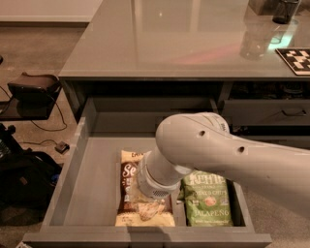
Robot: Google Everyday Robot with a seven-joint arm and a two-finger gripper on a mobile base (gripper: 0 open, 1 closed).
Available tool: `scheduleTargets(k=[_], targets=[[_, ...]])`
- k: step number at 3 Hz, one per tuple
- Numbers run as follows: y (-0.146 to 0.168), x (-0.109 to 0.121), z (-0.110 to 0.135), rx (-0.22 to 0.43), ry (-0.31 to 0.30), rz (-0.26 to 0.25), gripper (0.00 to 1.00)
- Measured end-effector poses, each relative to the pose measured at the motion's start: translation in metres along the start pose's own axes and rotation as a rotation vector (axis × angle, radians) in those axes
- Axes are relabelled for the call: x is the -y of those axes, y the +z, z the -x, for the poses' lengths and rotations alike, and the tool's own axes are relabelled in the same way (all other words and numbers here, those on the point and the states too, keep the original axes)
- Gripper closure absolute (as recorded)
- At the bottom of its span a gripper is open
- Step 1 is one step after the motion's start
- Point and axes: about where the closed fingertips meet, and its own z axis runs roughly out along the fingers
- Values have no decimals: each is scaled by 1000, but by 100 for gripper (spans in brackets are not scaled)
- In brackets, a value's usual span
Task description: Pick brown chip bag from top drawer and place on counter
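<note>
The brown chip bag (130, 179) lies flat in the open top drawer (92, 193), left of centre, with its lower end near the drawer front. My gripper (146, 207) reaches down into the drawer and sits right over the lower half of the brown bag, mostly hidden behind my white wrist (157, 181). My arm (232, 160) comes in from the right and covers the middle of the drawer. The grey counter (164, 43) spans the top of the view, above the drawer.
A green jalapeño chip bag (209, 203) lies just right of the brown bag, partly under my arm. On the counter's far right stand a dark cup (286, 10) and a checkered marker (296, 59). Dark bags and cables sit on the floor at left.
</note>
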Motion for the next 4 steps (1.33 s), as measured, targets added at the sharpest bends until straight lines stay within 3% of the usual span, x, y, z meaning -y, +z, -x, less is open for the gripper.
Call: scheduleTargets(k=[2,3,4], targets=[[0,0,-3,16,9,-5,11],[4,5,-8,26,21,-11,0],[11,16,-19,29,53,-18,0]])
